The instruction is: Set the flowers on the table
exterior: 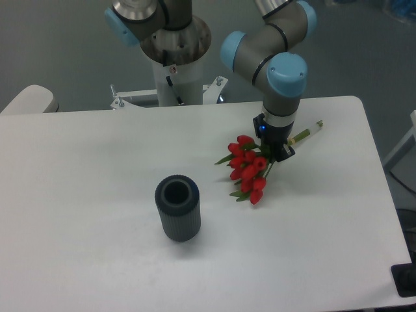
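The flowers, a bunch of red tulip buds with green leaves, are held just above the white table right of centre. Their tied stems run up and to the right. My gripper points straight down over the stems just behind the buds, a little above the table surface. Its dark fingers stand on either side of the stems and look slightly apart. The part of the stems between the fingers is hidden.
A dark grey ribbed cylindrical vase stands upright to the left of the flowers, mouth open and empty. The arm's base stands at the table's far edge. The table's right edge is near the stem tips.
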